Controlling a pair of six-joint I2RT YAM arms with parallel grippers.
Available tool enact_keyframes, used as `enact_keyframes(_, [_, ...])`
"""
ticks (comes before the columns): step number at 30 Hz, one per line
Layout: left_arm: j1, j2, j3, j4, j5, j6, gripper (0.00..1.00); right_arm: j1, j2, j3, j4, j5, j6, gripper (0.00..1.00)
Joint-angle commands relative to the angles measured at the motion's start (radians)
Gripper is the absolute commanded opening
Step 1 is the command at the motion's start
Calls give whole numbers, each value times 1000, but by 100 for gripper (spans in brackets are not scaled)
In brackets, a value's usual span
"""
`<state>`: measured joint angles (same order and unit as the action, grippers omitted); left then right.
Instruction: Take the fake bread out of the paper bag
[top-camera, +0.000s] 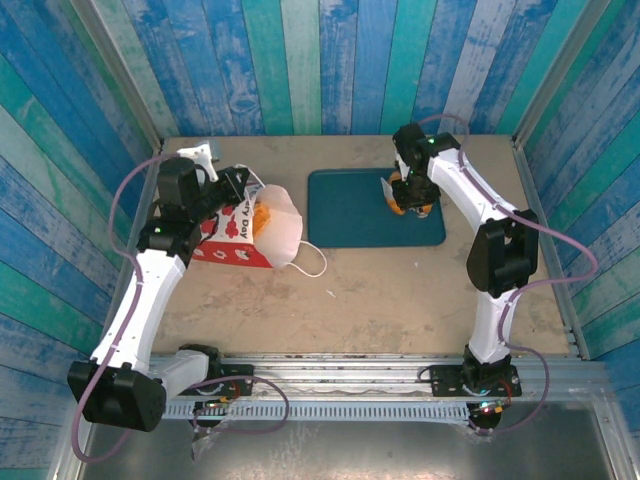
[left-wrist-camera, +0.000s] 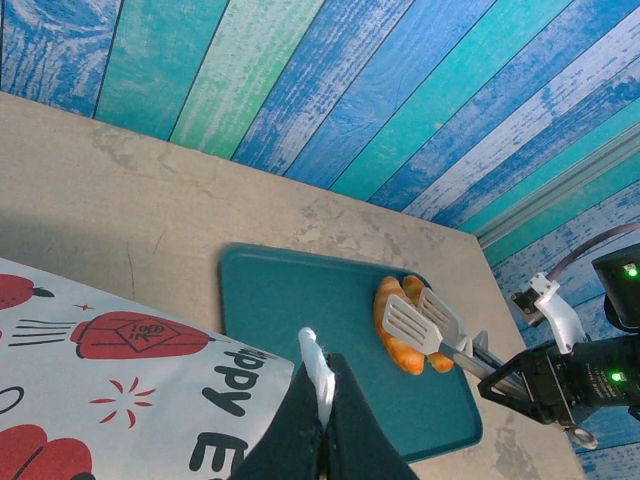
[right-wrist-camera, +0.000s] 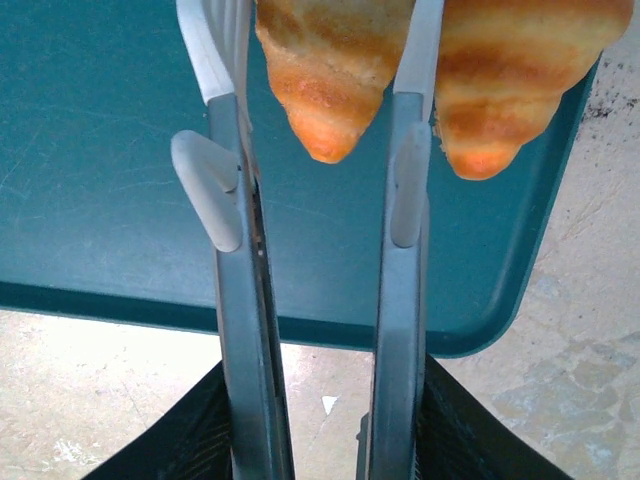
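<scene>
Fake bread (top-camera: 264, 217) shows orange inside the paper bag (top-camera: 232, 240), which lies on its side at nine o'clock on the table (top-camera: 380, 290), mouth facing three o'clock. Left gripper (left-wrist-camera: 322, 395) is pinched together above the bag. On the teal tray (top-camera: 345, 215) at one o'clock, the right gripper (top-camera: 404, 196) straddles one croissant (right-wrist-camera: 335, 70), with a second croissant (right-wrist-camera: 520, 70) just beside it. Whether it squeezes the croissant cannot be told.

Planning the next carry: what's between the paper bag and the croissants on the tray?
That stretch is bare: just the empty left part of the teal tray between the paper bag and the croissants, clear in the top view.
</scene>
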<state>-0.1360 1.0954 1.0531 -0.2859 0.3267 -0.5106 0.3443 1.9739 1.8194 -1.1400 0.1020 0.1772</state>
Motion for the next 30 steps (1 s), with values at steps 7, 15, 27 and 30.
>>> enact_keyframes(7, [-2,-47,-16,31,-5,-1,0,4,-29,9,14,11,18,46])
enact_keyframes(15, [-2,-46,-15,34,-6,-3,0,10,-68,-6,24,20,10,46])
enact_keyframes(27, [-2,-42,-15,36,-10,-4,0,-72,-171,-66,80,0,11,45])
enact_keyframes(30, [-2,-39,-15,37,-10,-5,0,-152,-173,-98,106,-121,13,46])
